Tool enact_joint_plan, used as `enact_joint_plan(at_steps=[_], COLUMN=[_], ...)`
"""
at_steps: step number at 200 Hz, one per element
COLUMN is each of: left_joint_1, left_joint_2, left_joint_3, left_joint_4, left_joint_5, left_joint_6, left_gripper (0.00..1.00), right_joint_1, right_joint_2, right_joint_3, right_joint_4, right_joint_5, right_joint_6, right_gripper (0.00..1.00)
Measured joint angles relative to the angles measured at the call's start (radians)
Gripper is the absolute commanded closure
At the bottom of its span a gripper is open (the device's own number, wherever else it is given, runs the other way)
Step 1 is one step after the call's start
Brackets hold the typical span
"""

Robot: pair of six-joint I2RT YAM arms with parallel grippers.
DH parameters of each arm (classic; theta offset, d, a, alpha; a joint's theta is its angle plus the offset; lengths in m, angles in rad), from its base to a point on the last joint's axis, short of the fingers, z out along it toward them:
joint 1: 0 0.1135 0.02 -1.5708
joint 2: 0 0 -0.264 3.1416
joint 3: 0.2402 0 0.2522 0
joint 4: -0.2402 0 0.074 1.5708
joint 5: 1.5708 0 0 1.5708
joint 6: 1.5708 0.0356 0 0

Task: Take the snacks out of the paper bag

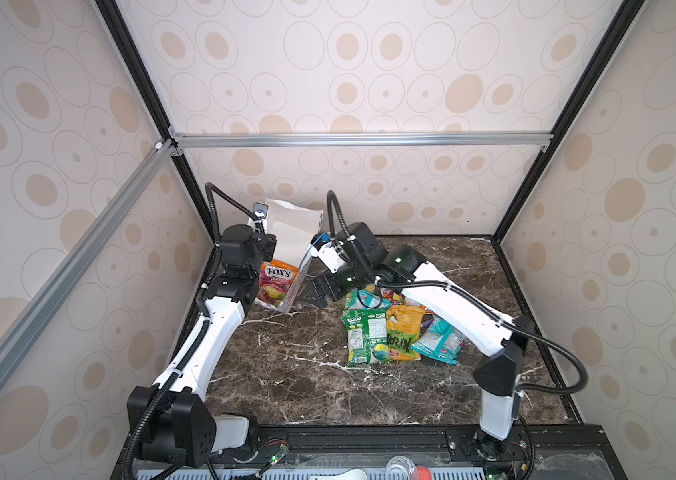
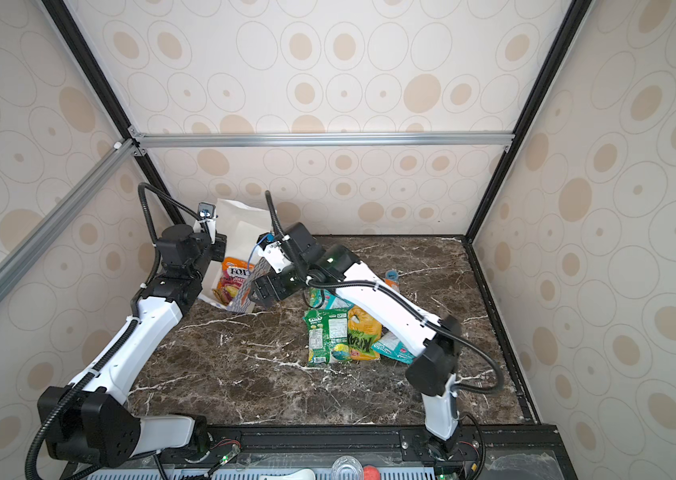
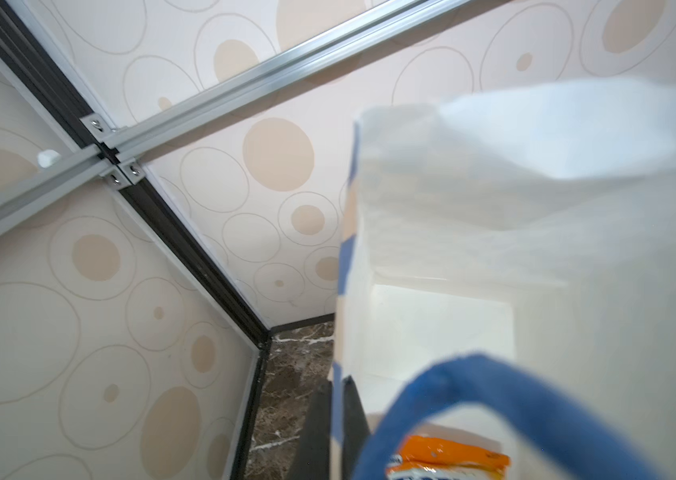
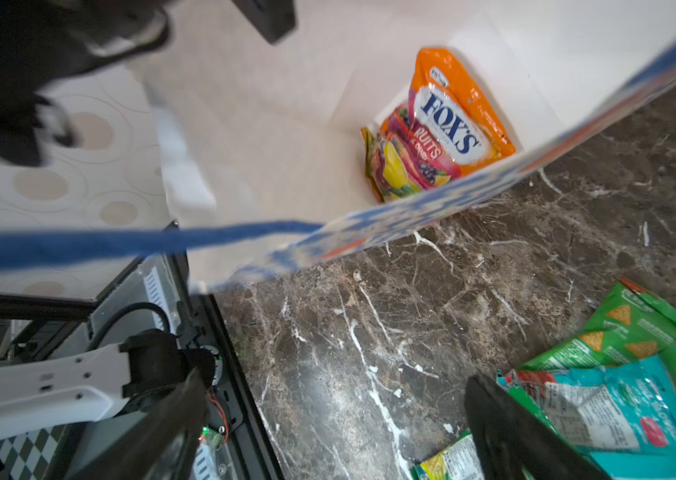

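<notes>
white, blue-checkered paper bag (image 1: 286,237) stands open, one orange packet (image 1: 276,282) inside; other packets (image 1: 367,336) heaped nearby outside.

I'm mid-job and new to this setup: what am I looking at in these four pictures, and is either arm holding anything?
Two white robot arms work at a marble table, each ending in a two-fingered hand. The two wide pictures come from two cameras overhead and show nearly the same view. The other two come from cameras on the arms' wrists. The paper bag is at the back left, and the left hand is shut on its side wall. One orange Fox's packet lies inside the bag. The right hand is open and empty, over the table beside the bag. Several snacks, green, yellow and teal, lie piled on the table under the right arm.
</notes>
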Motion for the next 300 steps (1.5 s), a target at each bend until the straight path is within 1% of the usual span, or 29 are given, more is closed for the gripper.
enact_joint_plan(at_steps=[15, 27, 58, 82, 83, 93, 114, 128, 139, 149, 181, 205, 225, 240, 266, 284, 300], left_joint_1=[-0.020, -0.049, -0.129, -0.130, -0.130, -0.127, -0.126, -0.123, -0.116, -0.105, -0.062, -0.045, -0.041, -0.042, -0.043, -0.045, -0.048], left_joint_2=[-0.007, -0.010, -0.011, -0.006, -0.006, 0.007, 0.047, 0.074, 0.098, 0.121, 0.175, 0.190, 0.190, 0.190, 0.190, 0.191, 0.191], left_joint_3=[-0.037, -0.052, -0.058, -0.044, -0.042, -0.018, 0.038, 0.066, 0.086, 0.106, 0.149, 0.171, 0.171, 0.171, 0.171, 0.171, 0.171], left_joint_4=[0.067, 0.106, 0.197, 0.216, 0.216, 0.208, 0.174, 0.133, 0.099, 0.067, -0.019, -0.051, -0.056, -0.058, -0.060, -0.063, -0.066], left_joint_5=[-0.024, -0.042, -0.074, -0.106, -0.108, -0.120, -0.131, -0.132, -0.133, -0.132, -0.117, -0.113, -0.099, -0.082, -0.048, -0.027, -0.014], left_joint_6=[0.048, 0.081, 0.139, 0.153, 0.153, 0.154, 0.150, 0.136, 0.122, 0.105, 0.053, 0.028, 0.009, -0.004, -0.029, -0.051, -0.063], left_gripper=[1.00, 1.00, 1.00, 1.00, 1.00, 1.00, 1.00, 1.00, 1.00, 1.00, 1.00, 1.00, 1.00, 1.00, 1.00, 1.00, 1.00], right_joint_1=[0.002, 0.007, 0.063, 0.089, 0.089, 0.085, 0.068, 0.062, 0.063, 0.064, 0.050, 0.006, -0.024, -0.027, -0.019, -0.008, 0.008], right_joint_2=[-0.107, -0.151, -0.148, -0.127, -0.126, -0.117, -0.096, -0.082, -0.076, -0.076, -0.076, -0.091, -0.139, -0.184, -0.256, -0.260, -0.224], right_joint_3=[-0.112, -0.150, -0.126, -0.101, -0.101, -0.101, -0.137, -0.179, -0.233, -0.289, -0.430, -0.482, -0.515, -0.515, -0.470, -0.353, -0.191], right_joint_4=[0.100, 0.159, 0.258, 0.290, 0.291, 0.291, 0.298, 0.294, 0.288, 0.283, 0.261, 0.241, 0.225, 0.212, 0.207, 0.213, 0.219], right_joint_5=[-0.002, 0.000, 0.023, 0.036, 0.036, 0.038, 0.038, 0.038, 0.040, 0.051, 0.106, 0.152, 0.221, 0.263, 0.277, 0.282, 0.278], right_joint_6=[0.014, 0.023, 0.010, -0.010, -0.010, -0.011, -0.002, 0.006, 0.011, 0.018, 0.036, 0.066, 0.071, 0.068, 0.058, 0.043, 0.029], right_gripper=[0.00, 0.00, 0.00, 0.00, 0.03, 0.12, 0.15, 0.11, 0.04, 0.00, 0.00, 0.00, 0.00, 0.00, 0.04, 0.07, 0.10])
